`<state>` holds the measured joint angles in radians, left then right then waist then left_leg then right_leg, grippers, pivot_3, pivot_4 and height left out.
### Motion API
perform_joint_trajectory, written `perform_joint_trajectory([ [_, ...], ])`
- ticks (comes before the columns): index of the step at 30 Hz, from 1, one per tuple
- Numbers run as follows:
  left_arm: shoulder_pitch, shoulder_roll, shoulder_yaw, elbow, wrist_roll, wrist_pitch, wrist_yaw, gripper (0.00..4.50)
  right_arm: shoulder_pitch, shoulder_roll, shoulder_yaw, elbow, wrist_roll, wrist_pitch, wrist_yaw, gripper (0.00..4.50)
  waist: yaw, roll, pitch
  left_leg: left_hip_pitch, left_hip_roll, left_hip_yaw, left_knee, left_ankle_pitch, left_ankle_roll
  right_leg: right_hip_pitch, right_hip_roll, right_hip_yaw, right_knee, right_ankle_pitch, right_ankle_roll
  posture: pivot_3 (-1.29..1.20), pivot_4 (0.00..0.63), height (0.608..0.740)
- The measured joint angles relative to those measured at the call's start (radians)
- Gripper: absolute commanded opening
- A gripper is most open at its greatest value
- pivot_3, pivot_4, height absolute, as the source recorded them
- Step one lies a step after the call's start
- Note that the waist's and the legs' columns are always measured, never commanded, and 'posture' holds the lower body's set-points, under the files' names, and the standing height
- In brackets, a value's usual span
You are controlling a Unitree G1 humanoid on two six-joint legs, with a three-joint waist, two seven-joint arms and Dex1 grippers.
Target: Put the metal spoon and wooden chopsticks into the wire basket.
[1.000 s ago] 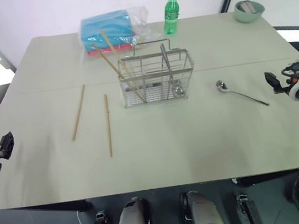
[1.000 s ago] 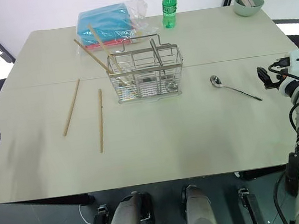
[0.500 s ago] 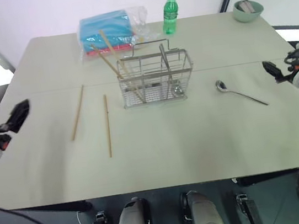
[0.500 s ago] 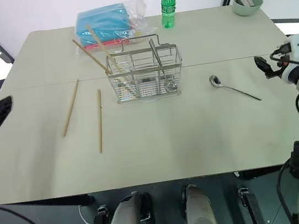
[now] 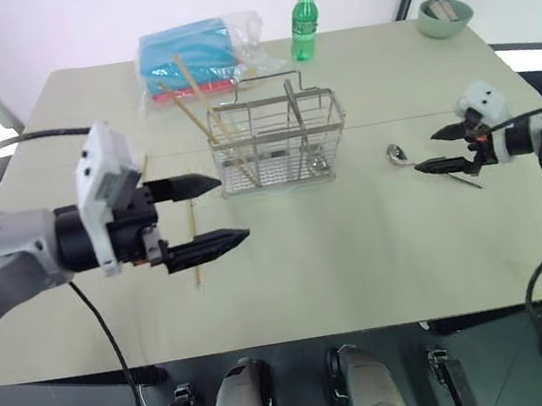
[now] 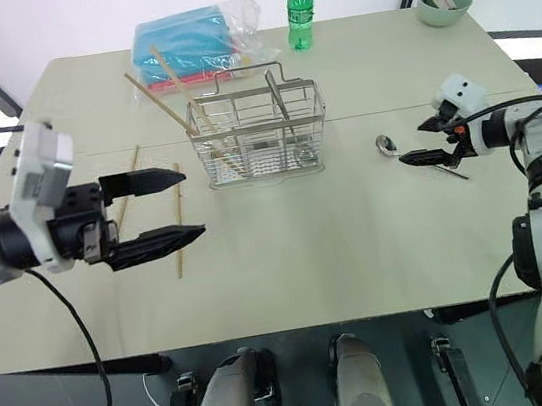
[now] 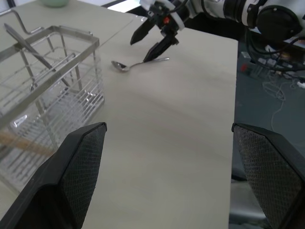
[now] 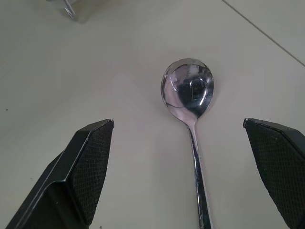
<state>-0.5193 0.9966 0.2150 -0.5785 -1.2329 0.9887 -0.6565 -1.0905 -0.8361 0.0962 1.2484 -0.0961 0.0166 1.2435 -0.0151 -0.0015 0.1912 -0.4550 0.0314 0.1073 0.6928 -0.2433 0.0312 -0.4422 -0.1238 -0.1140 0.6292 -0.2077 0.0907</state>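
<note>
Shiny silver metal spoon on beige worktop — silver wire basket, light-brown wooden chopsticks, green bottle.

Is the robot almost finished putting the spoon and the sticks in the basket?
Not yet. Done: two wooden chopsticks and some cutlery already stand in the wire basket. In hand: nothing; the right pincer is open over the metal spoon, which lies on the table. Left: that spoon, plus two chopsticks on the table by the open left pincer.
</note>
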Motion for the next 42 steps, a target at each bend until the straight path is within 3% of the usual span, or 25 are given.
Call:
perform_joint_trajectory([
  [10,-0.007,-0.018,-0.005,0.003,0.002,0.001,0.043,4.42,0.001,0.048,0.013,0.077,-0.080,0.040,-0.174,4.50,-0.002,0.000,0.000,0.000,0.000,0.000,0.000,0.001,-0.001,0.000,0.000,0.000,0.000,0.000,0.000,0.00,0.150,0.707],
  [14,-0.007,-0.017,0.004,0.002,-0.002,0.003,0.061,4.50,0.001,0.058,-0.009,0.083,-0.077,0.062,-0.186,3.20,-0.002,0.000,0.000,0.001,0.000,0.000,0.000,0.001,-0.002,0.001,0.001,0.000,0.001,0.000,0.000,0.00,0.150,0.707],
  [20,-0.007,-0.014,0.006,0.004,-0.005,0.003,0.070,4.50,0.001,0.072,-0.034,0.084,-0.077,0.070,-0.185,0.06,0.001,0.000,0.000,0.001,0.000,0.000,0.000,0.001,-0.002,0.001,0.001,0.001,0.001,0.000,0.000,0.00,0.150,0.707],
  [29,-0.039,-0.014,0.006,0.015,0.002,0.003,0.073,4.50,0.002,0.075,-0.068,0.084,-0.069,0.034,-0.197,0.02,-0.001,0.000,0.000,0.003,0.000,0.000,0.000,0.001,-0.002,0.003,0.001,0.001,0.001,0.000,0.000,0.00,0.150,0.707],
  [34,-0.048,-0.022,0.021,0.053,0.007,-0.009,0.103,4.50,-0.035,0.071,-0.155,0.036,0.043,0.046,-0.071,0.02,-0.002,0.000,0.000,0.004,0.000,0.000,0.000,0.001,-0.002,0.003,0.001,0.001,0.001,0.000,0.000,0.00,0.150,0.707],
  [38,-0.067,-0.028,0.052,0.073,0.012,-0.027,0.128,4.50,-0.097,0.055,-0.234,-0.096,0.152,0.144,0.006,0.02,0.000,0.001,0.000,0.004,0.001,0.000,0.000,0.001,-0.001,0.002,0.001,0.001,0.001,0.000,0.000,0.00,0.150,0.707],
  [42,-0.100,-0.053,0.068,0.114,0.024,-0.046,0.148,4.50,-0.196,0.072,-0.357,-0.268,0.311,0.349,-0.072,0.02,0.002,0.001,0.001,0.003,0.001,0.000,0.000,0.001,-0.002,0.002,0.001,0.001,0.001,0.000,0.000,0.00,0.150,0.707],
])
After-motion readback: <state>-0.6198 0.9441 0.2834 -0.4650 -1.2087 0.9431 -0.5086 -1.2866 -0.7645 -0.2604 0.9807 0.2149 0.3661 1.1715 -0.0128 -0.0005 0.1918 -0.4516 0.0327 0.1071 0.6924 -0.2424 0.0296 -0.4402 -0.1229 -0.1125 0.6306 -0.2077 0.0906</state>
